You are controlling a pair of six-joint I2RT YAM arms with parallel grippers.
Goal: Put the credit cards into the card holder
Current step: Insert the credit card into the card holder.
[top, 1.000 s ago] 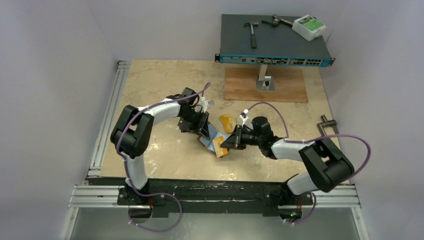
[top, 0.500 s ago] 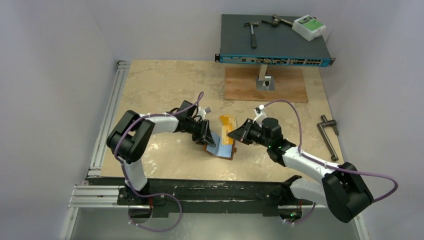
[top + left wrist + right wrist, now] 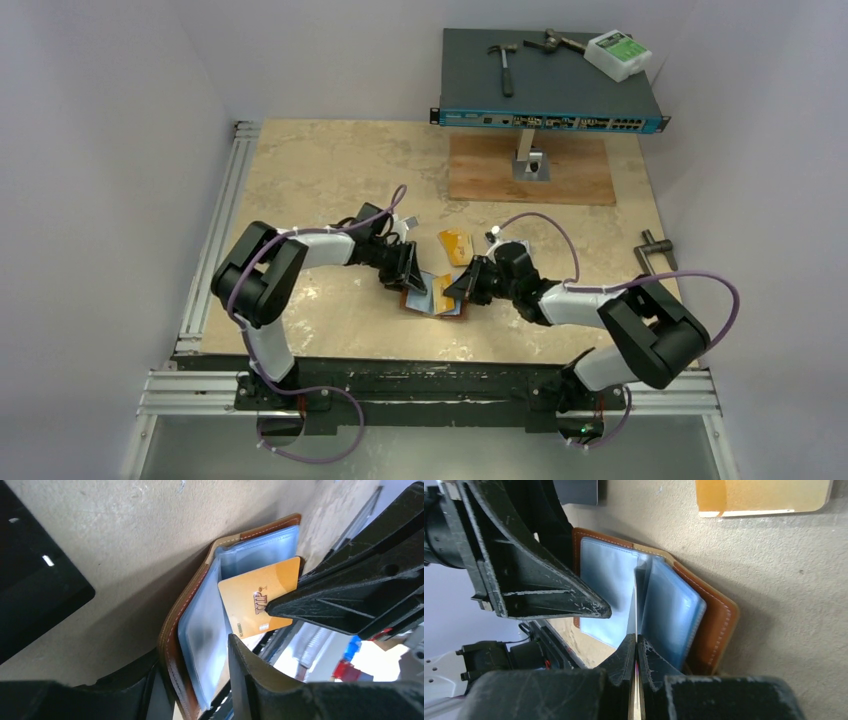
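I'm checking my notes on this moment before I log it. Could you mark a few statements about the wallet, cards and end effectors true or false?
1. The wallet lies open. True.
2. The right end effector pinches a black card. False: it pinches a gold VIP card.
3. A second gold card lies on the table, apart from the wallet. True.
4. The wallet's sleeves are red. False: they are light blue.
5. The hammer lies beside the wallet. False: it sits on the dark box at the back.

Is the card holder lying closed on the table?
No, the card holder lies open, showing its light blue inside.
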